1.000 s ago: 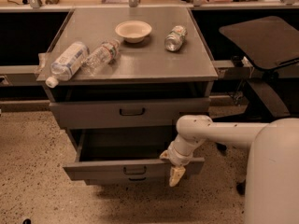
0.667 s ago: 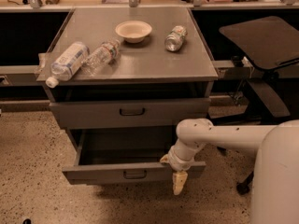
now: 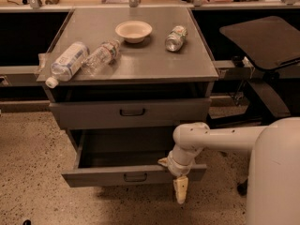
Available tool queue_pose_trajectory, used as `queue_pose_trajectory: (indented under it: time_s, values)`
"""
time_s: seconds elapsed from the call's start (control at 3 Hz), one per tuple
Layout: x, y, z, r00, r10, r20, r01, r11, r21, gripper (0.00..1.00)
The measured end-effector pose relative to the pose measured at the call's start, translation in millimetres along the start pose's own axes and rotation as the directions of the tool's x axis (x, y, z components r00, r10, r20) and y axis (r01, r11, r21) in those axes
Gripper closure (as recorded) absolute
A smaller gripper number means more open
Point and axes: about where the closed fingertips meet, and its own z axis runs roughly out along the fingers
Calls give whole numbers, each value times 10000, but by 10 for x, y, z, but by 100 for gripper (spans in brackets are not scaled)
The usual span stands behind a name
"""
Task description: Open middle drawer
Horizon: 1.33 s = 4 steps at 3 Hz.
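Note:
The middle drawer (image 3: 103, 176) is a grey metal drawer with a small black loop handle (image 3: 135, 177). It stands pulled well out of the grey cabinet, and its dark inside shows. My gripper (image 3: 178, 184) is at the right end of the drawer's front panel, hanging down over its top edge to the right of the handle. My white arm (image 3: 220, 137) reaches in from the right. The drawer above (image 3: 132, 112) is shut. Any lower drawer is hidden under the open one.
On the cabinet top (image 3: 140, 60) lie two plastic bottles (image 3: 68, 62) (image 3: 101, 55), a white bowl (image 3: 133, 31) and a can (image 3: 176, 37) on its side. A dark chair (image 3: 262, 41) stands to the right. The floor (image 3: 28, 172) is speckled.
My gripper has moved slightly toward the camera with the drawer front. The drawer has come out a touch further.

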Motion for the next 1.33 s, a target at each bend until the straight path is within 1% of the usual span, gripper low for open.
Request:
queue_pose_trajectory:
  time_s: [0.33, 0.67, 1.0, 1.33]
  values:
    - [-33, 181, 98, 9985, -141, -538, 129, 9996, -236, 27]
    - [-89, 256, 84, 9980, -277, -567, 262, 9993, -272, 45]
    - [-108, 268, 44, 9981, -296, -532, 280, 9991, -310, 49]
    - [-125, 257, 43, 9981, -296, -533, 280, 9991, -310, 26]
